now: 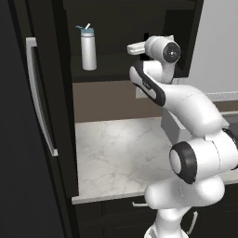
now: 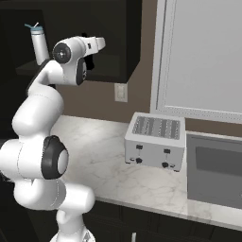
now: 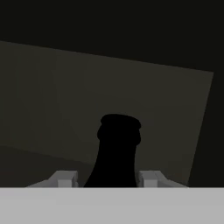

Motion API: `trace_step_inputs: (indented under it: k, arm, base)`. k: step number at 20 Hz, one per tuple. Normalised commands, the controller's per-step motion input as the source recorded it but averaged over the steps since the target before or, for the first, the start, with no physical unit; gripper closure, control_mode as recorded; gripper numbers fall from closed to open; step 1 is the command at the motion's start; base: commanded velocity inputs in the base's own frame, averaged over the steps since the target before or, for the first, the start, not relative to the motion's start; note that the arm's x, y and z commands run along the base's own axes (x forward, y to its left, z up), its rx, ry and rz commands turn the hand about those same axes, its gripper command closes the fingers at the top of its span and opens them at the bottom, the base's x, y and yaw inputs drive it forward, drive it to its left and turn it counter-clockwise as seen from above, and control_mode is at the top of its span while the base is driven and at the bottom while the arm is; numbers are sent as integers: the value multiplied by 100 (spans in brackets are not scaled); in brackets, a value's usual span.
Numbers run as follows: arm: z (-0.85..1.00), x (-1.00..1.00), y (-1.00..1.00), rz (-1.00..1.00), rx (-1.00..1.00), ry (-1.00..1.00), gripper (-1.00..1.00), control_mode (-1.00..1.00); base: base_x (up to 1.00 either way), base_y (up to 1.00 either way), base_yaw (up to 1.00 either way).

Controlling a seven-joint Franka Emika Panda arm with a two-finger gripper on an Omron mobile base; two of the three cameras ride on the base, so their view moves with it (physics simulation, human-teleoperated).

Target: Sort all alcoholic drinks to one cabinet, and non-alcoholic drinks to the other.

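A white flask (image 1: 89, 48) with a light-blue spout lid stands upright on the floor of the open upper cabinet (image 1: 116, 69), also seen as the flask (image 2: 39, 43) from the right. My hand reaches into that same cabinet to the flask's right. In the hand view my gripper (image 3: 109, 178) is open around a black bottle (image 3: 117, 148), which rises upright between the two fingertips (image 3: 65, 178). Its label is hidden. The dark back wall of the cabinet lies behind it.
A fridge door with a long silver bar handle (image 1: 39, 97) hangs at the left. Below is a marble counter (image 1: 121, 153) with a silver toaster (image 2: 155, 141) and a grey appliance (image 2: 215, 170) to its right. A wall outlet (image 2: 121, 92) sits under the cabinet.
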Motion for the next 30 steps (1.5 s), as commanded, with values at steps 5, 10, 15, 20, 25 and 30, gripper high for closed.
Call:
trace_step_inputs:
  k: [5,10,15,20,25,30]
  arm:
    - [-21,44,0,0,0,7,100,-100]
    - [-25,35,0,0,0,6,100,-100]
    - [-17,14,0,1,0,1,-100,-100]
    - [-2,0,0,3,0,0,-100,-100]
    - [0,-10,0,5,0,0,-100,-100]
    - [0,-27,0,2,0,0,-100,-100]
  base:
    - [0,0,0]
    - [0,0,0]
    - [0,0,0]
    - [0,0,0]
    - [0,0,0]
    - [0,0,0]
